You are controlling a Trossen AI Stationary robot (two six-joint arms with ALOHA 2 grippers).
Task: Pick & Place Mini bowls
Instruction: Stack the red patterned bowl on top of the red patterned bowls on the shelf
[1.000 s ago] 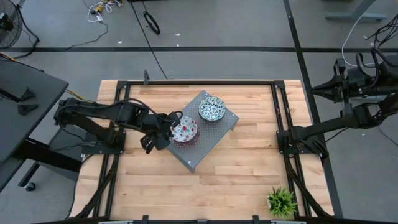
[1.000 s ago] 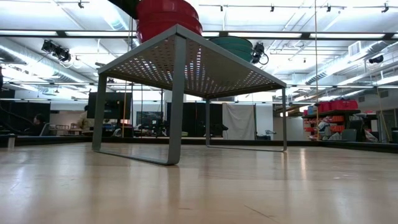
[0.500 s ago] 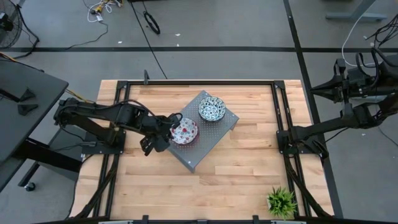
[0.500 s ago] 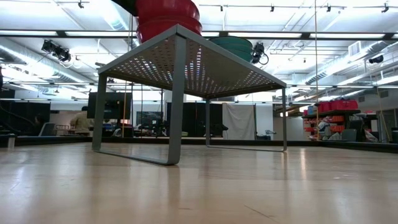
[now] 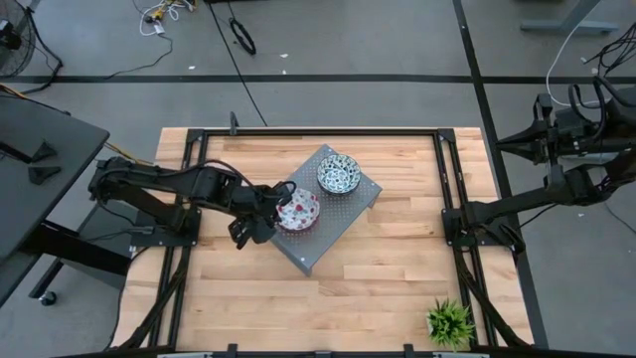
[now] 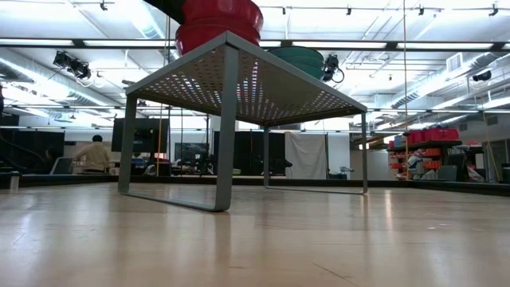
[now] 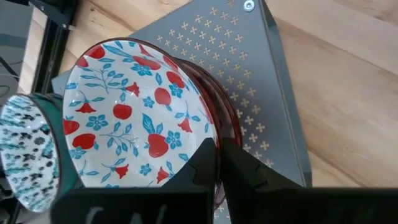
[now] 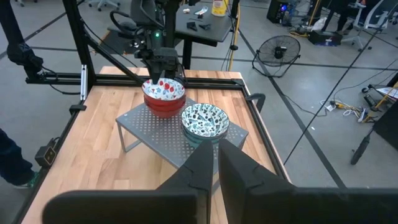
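Observation:
A grey perforated stand (image 5: 333, 231) sits mid-table. On its left part is a stack of red mini bowls (image 5: 297, 210). The top one shows red fruit and blue leaves inside (image 7: 134, 118). On the stand's far part a teal mini bowl stack (image 5: 338, 175) rests on its base. My left gripper (image 5: 278, 206) reaches in from the table's left and is shut on the top red bowl. My right gripper (image 8: 216, 165) is shut on nothing, held high off the table's right side. My left gripper pinches the top red bowl's rim (image 7: 208, 134) on its left side, one finger (image 7: 202, 165) inside the bowl and one (image 7: 239, 165) outside. The fingers slant down from the table's left. The bowl sits nested in the red bowl beneath it (image 7: 227, 112).
A small green potted plant (image 5: 449, 321) stands at the table's near right corner. Black frame rails (image 5: 452, 199) run along the table's left and right sides. Bare wood lies on all sides of the stand. A person (image 6: 96, 153) shows in the room beyond.
The top red bowl has shifted slightly toward the table's right and settled over the stack, with my left gripper still on its rim.

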